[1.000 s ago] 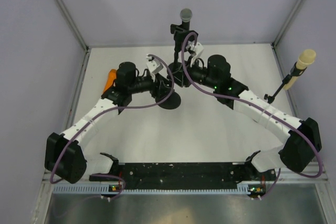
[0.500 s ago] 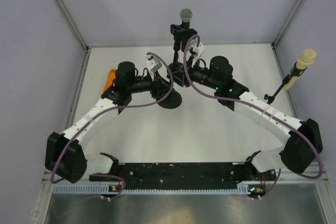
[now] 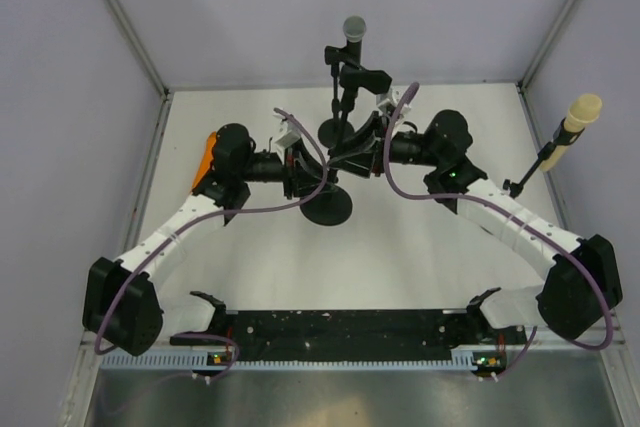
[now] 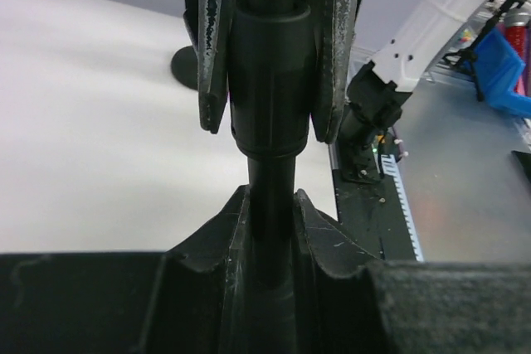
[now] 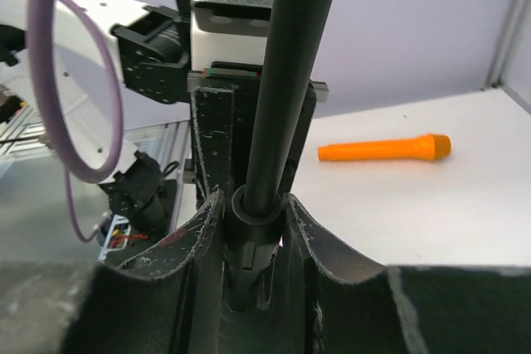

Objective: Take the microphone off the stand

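Black stand (image 5: pixel 284 80) rises from a round base (image 3: pixel 330 209) near the middle of the white table (image 3: pixel 250 267), and both grippers hold it. The left gripper (image 4: pixel 270 205), reaching in from 9 o'clock, is clenched on the thin pole, its fingers pressing it from both sides. The right gripper (image 5: pixel 253 205), coming in from 3 o'clock, is clamped on a thicker collar (image 4: pixel 270 72) of the same pole, just beside the left one's hold, so the two sets of fingers face each other across it. The mic (image 3: pixel 354 27), grey-headed, sits on another stand, at 12 o'clock in the top view, beyond both grippers and touched by neither. An orange mic (image 3: pixel 208 155) lies flat on the table at 9 o'clock, just beside the left arm (image 3: pixel 175 222). A beige mic (image 3: pixel 580 112) leans on a small stand (image 3: pixel 535 165) of its own at 3 o'clock, well apart from the grippers
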